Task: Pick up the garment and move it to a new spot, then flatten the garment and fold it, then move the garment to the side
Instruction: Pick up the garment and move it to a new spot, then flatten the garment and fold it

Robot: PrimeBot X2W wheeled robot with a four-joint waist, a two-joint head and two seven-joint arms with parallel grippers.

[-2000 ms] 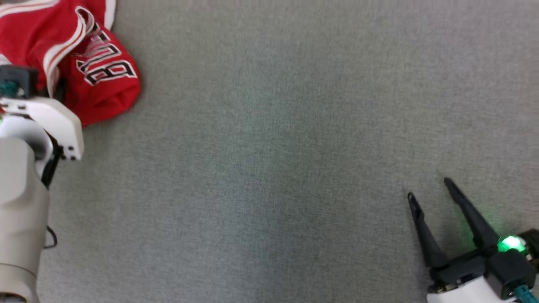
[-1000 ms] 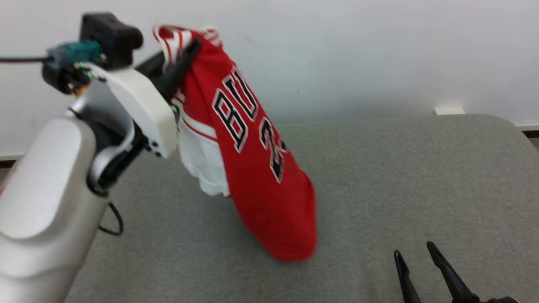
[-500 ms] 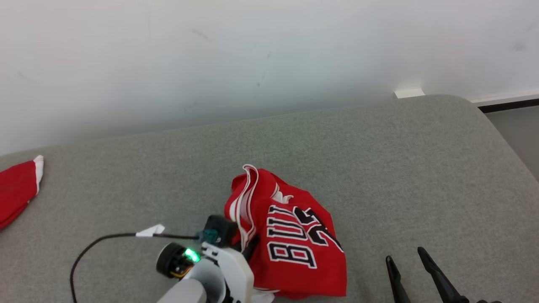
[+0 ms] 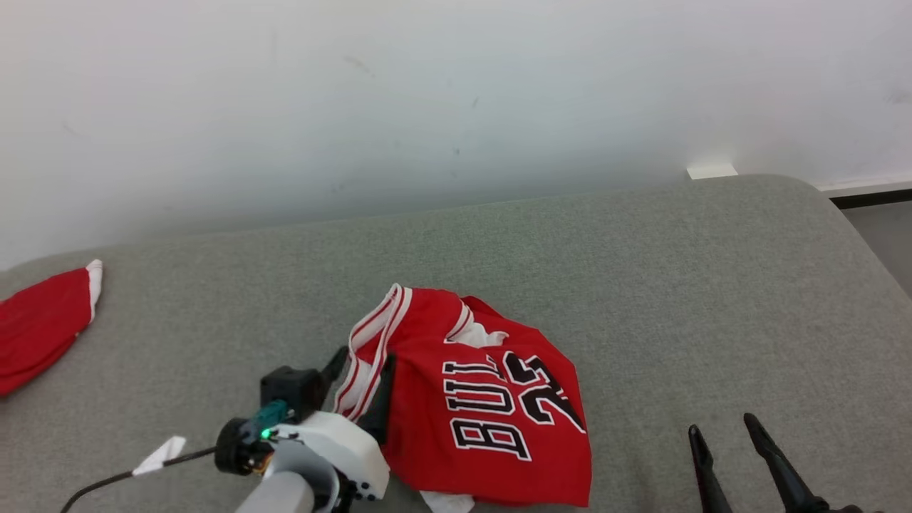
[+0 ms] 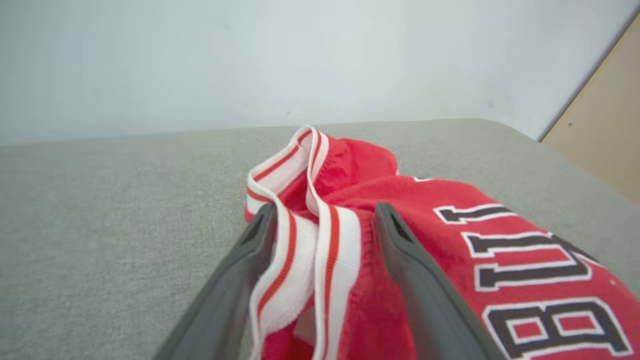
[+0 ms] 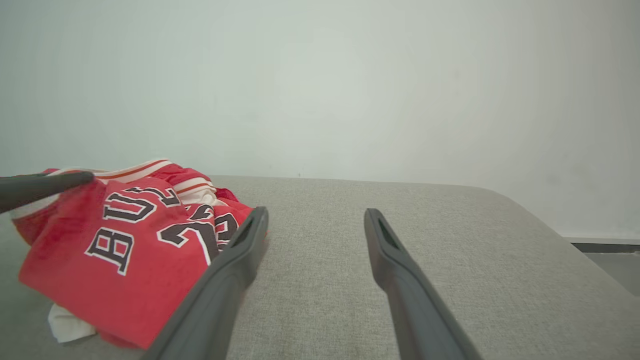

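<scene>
1. In the head view I have the garment (image 4: pixel 491 420), a red jersey with black-and-white lettering, lying crumpled at the lower centre of the frame on the grey cushioned surface (image 4: pixel 641 285).
2. The left gripper (image 4: pixel 365 356) sits at the lower left of the jersey's heap, and its white wrist housing is at the bottom edge of the frame.
3. In the left wrist view its fingers (image 5: pixel 235 280) stand wide apart, and the striped trim (image 5: pixel 320 235) runs up the middle of the frame between them. I see the cloth lying loose there and not pinched.
4. The right gripper (image 4: pixel 721 424) is at the lower right of the head view, well apart from the jersey. Its jaws are spread wide with bare grey surface between them.
5. In the right wrist view the jersey fills the lower left, with a bit of white lining poking out under its near edge.
6. A second red cloth (image 4: pixel 43 328) with a white edge lies at the far left of the head view, well apart from the jersey.
7. A dark cable (image 4: pixel 92 484) with a white tag (image 4: pixel 160 454) runs in from the bottom left toward the left wrist.
8. A pale wall (image 4: pixel 427 107) covers the upper part of the head view behind the surface.
</scene>
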